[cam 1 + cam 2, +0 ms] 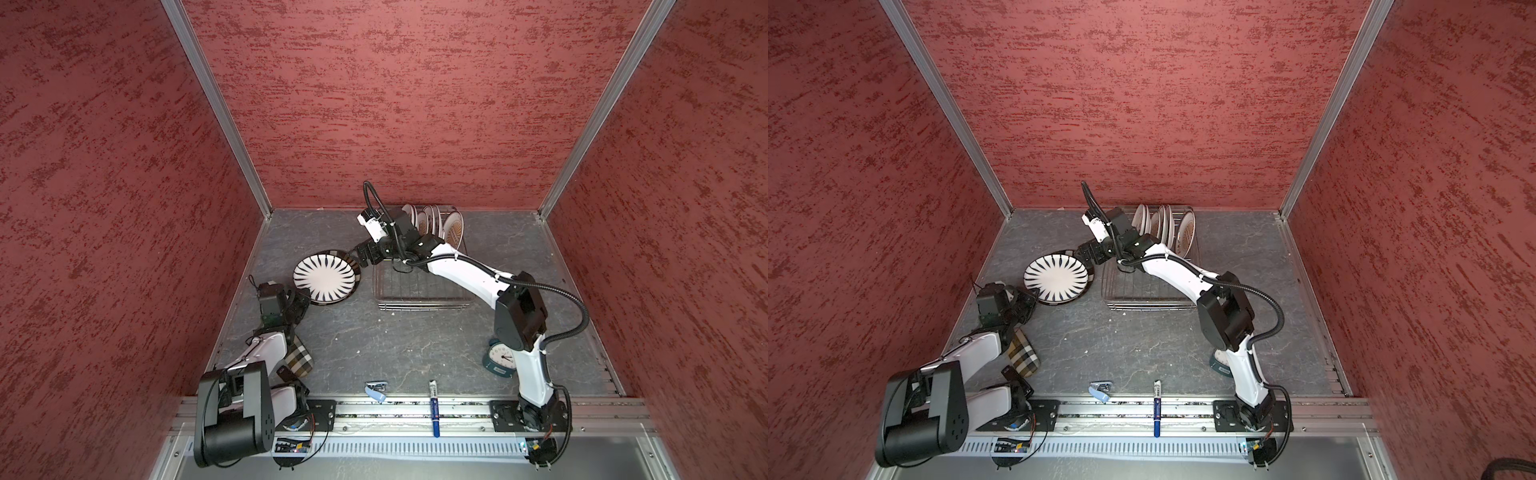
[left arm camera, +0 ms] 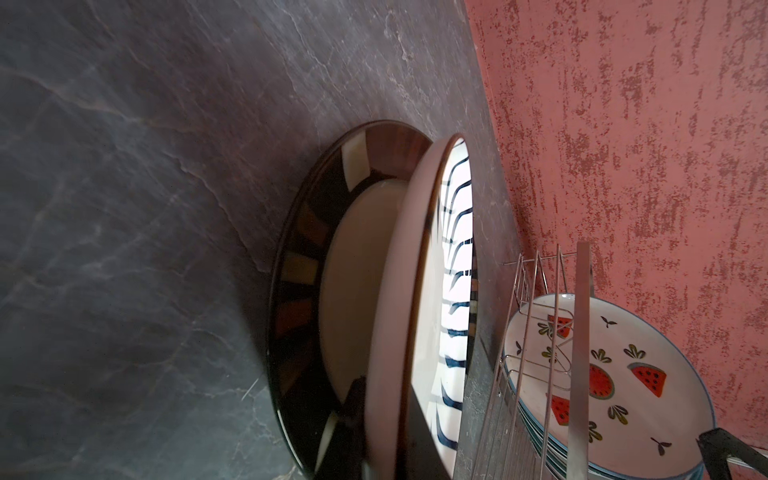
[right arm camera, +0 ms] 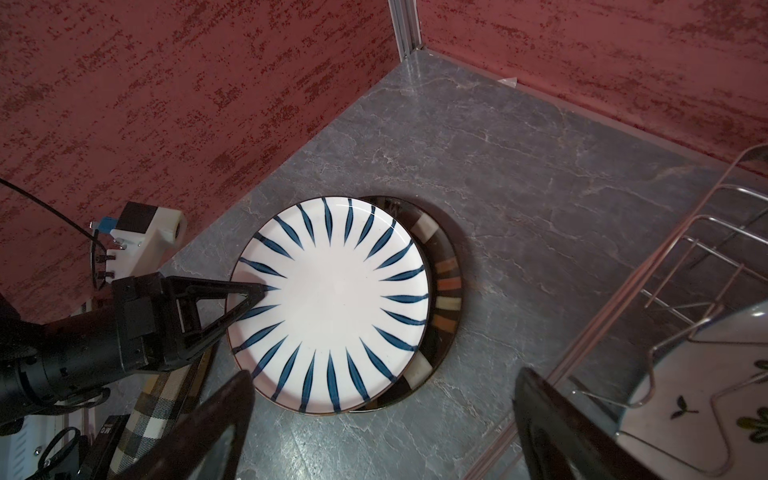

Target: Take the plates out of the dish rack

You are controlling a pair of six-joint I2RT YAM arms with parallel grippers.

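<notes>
A white plate with blue radial dashes is held tilted over a dark-rimmed plate on the table, left of the dish rack. My left gripper is shut on that plate's near-left rim. My right gripper hangs open and empty over the gap between the two plates and the rack. Several plates stand upright at the rack's far end, the outer one with watermelon slices.
A plaid cloth lies beside my left arm. A teal clock stands behind my right arm. A blue marker and a small blue object rest at the front edge. Red walls enclose three sides.
</notes>
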